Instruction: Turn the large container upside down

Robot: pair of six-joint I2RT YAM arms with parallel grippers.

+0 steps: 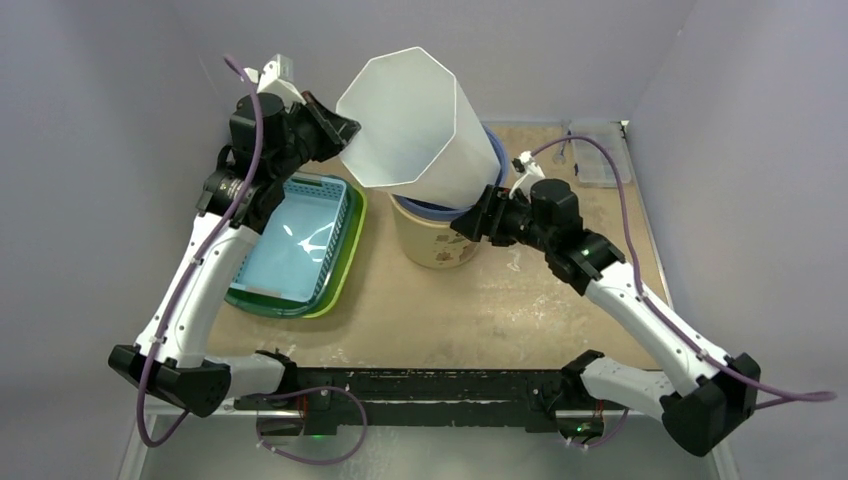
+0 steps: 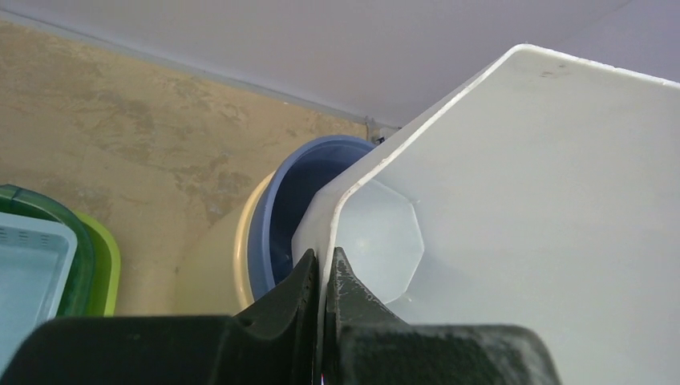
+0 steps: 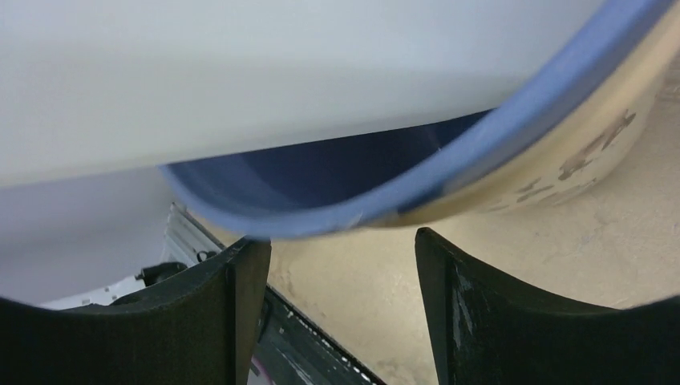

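L gripper [image 2: 323,261] is clamped shut on the rim of the large white container [image 1: 415,125]. The container is tilted, mouth toward that gripper, far end down inside a blue bucket [image 3: 449,172] nested in a cream bucket [image 1: 435,240]. Cream one has brown print, too blurred for me to read. R gripper [image 3: 341,241] has jaws apart w/ nothing between them, blue rim just above its fingers. Teal basket [image 1: 295,240] lies under the L arm. Bare table [image 1: 500,310] on the near side of R gripper.
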